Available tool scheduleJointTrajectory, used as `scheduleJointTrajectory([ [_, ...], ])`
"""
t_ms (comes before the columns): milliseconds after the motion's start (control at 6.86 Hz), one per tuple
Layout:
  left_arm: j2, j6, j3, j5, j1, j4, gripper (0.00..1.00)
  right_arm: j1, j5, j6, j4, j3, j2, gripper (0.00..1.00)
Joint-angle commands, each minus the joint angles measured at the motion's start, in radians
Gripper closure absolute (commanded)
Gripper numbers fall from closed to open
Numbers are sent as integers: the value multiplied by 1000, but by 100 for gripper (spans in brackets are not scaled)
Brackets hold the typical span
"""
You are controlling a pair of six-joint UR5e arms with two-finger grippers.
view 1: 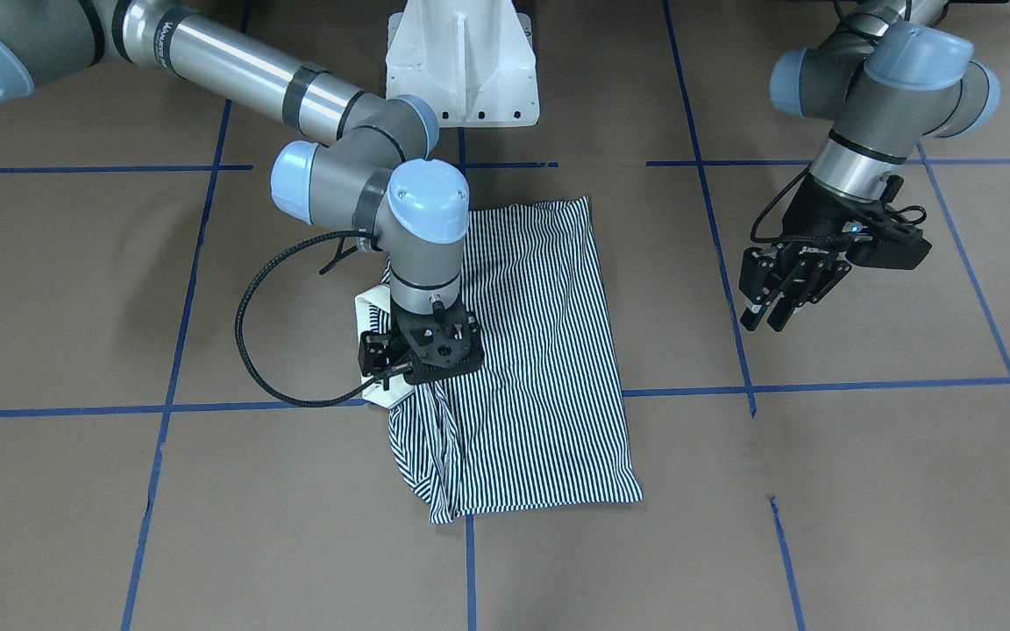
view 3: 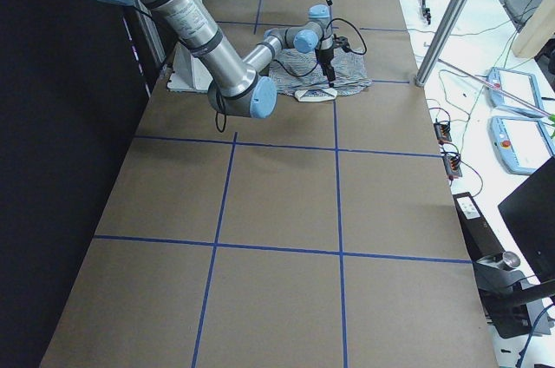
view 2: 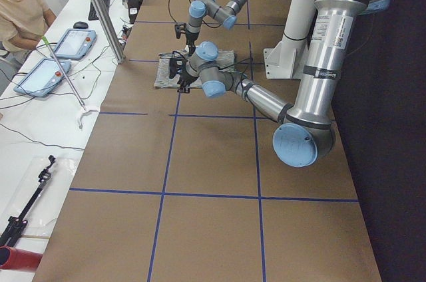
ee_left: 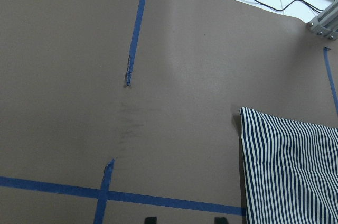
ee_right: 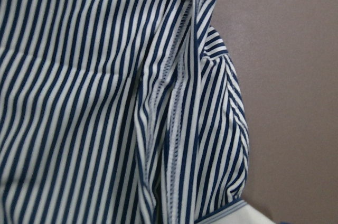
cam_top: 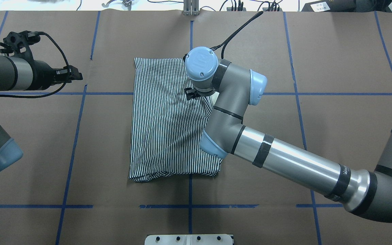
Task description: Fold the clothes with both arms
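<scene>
We find the polo shirt (view 1: 540,350) in the middle of the desk (view 1: 821,491), already folded in to a narrow rectangle whose long axis runs from near the robot to far. The right arm (cam_top: 284,160) is the nearer one by a long way. Its jaws point straight down onto the shirt's right edge, at the cream collar (view 1: 371,308) about halfway along, but the wrist hides them and we cannot tell whether they grip the cloth or only press on it. The left arm (view 1: 873,114) hangs above bare desk well to the left of the shirt, roughly level with its far-left corner, jaws part open and empty. Any fold along the length, we judge, needs that left arm brought in first. The cloth lies mostly flat, navy-and-white stripes running lengthwise, with a bunched, rumpled fold (view 1: 422,464) at the far-right corner.
</scene>
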Motion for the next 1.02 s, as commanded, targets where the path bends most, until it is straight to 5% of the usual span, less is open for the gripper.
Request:
scheduleJointTrajectory([
  [0, 2, 0, -2, -1, -1, 0, 53, 29, -1, -15, 17, -47, 4, 0],
  [583, 2, -2, -25, -1, -1, 3, 53, 120, 46, -135, 14, -35, -41, 0],
  [875, 2, -2, -33, -3, -2, 3, 53, 76, 59, -2, 19, 93, -61, 0],
])
